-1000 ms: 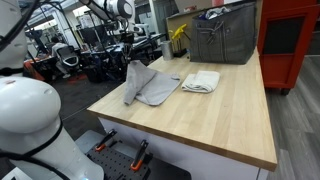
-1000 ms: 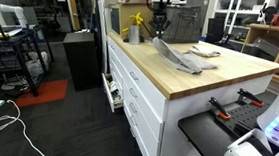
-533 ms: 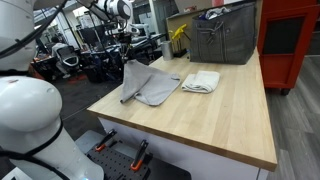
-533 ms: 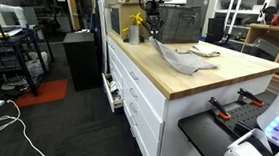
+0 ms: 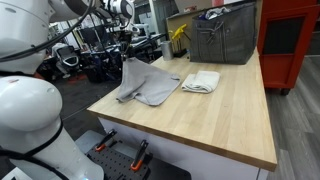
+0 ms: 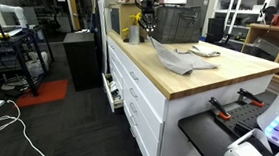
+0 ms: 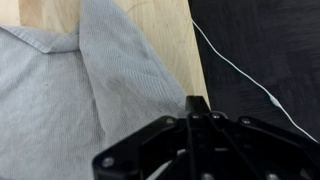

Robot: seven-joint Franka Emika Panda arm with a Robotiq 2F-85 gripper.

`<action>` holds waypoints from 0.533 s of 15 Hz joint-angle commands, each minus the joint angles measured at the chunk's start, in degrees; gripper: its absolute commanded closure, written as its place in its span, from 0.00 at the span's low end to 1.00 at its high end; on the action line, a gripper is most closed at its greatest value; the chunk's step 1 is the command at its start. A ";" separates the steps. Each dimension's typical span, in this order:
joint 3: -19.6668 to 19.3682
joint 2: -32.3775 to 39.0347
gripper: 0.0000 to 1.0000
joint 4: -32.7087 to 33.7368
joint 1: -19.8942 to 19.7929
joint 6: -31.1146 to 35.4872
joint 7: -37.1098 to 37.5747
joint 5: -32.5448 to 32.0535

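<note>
grey cloth (image 5: 145, 85) | jaws clamped on its raised edge | folded towel (image 5: 202, 81) only in exterior views

wrist view | grey cloth (image 7: 90, 90) cut off left, top | pincer (image 7: 197, 110) body cut off below

We see the arm (image 5: 108, 8) above the gripper (image 5: 127, 48): white rounded links, dark bands at joints, black cables looping alongside. In wrist view the gripper is matte black w/ an angular housing, flat plates and ridges narrowing to a blunt tip. No markings legible.
</note>
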 commanded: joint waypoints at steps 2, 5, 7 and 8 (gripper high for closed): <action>2.11 5.74 1.00 10.70 -1.66 -7.93 -1.99 5.60; 3.29 8.67 1.00 15.98 -2.86 -12.01 -1.83 10.30; 4.08 10.36 1.00 19.09 -3.80 -14.15 -1.26 13.38; 4.58 11.13 1.00 20.49 -4.39 -15.10 -0.86 15.09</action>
